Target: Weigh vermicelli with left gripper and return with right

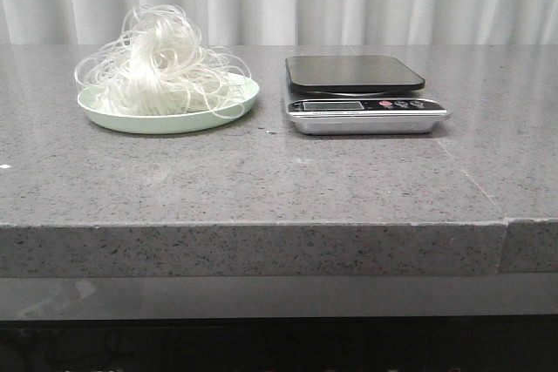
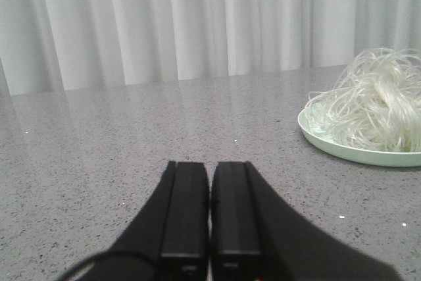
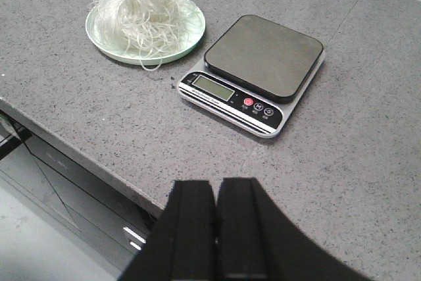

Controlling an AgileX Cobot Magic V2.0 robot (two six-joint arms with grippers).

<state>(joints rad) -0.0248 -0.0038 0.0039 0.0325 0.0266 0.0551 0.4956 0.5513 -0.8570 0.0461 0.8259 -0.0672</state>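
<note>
Vermicelli (image 1: 161, 63) sits heaped on the green plate (image 1: 174, 119), left side of the grey tabletop (image 1: 261, 180). It's a round tangle, no clear long axis, with a few strands spilling over the rim. Just right of the plate, not touching, stands the scale (image 1: 362, 93), platform bare, display facing the robot. Left end effector (image 2: 209, 218) hovers low, fingers pressed together, empty. Right end effector (image 3: 216, 225) likewise closed on nothing, well back from the scale.
</note>
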